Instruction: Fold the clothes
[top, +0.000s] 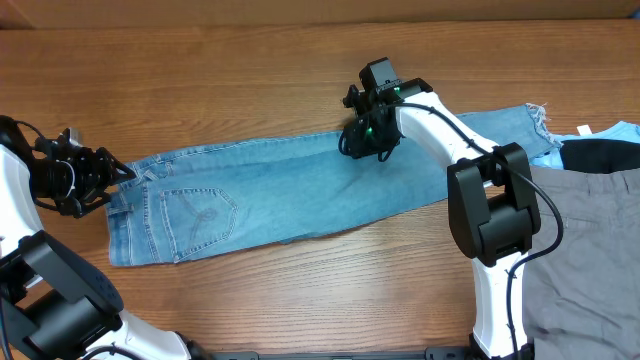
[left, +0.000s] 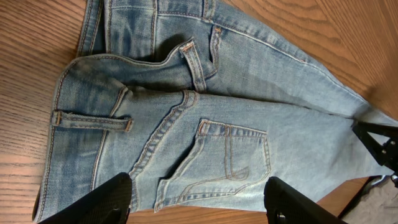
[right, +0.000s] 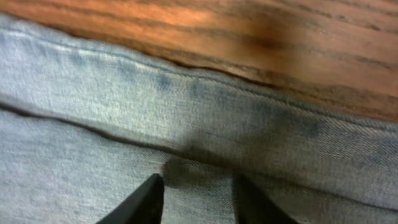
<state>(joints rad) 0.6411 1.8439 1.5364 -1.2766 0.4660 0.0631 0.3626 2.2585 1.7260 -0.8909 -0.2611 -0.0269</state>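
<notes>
The light blue jeans (top: 260, 195) lie flat across the table, waist at the left and frayed hems at the right. My left gripper (top: 126, 171) hovers at the waistband's left edge, open and holding nothing. In the left wrist view, its fingers (left: 112, 199) straddle the back pocket of the jeans (left: 217, 124). My right gripper (top: 368, 142) is down on the upper edge of a leg. In the right wrist view it (right: 198, 190) presses into the denim (right: 186, 106) near the seam. Its jaws are narrowed but still apart, with cloth between them.
Plain grey trousers (top: 590, 270) lie at the right front. A black garment (top: 600, 155) and a pale-blue one (top: 615, 130) sit behind them, beside the jeans' hems. Bare wooden table (top: 200, 80) stretches behind and in front of the jeans.
</notes>
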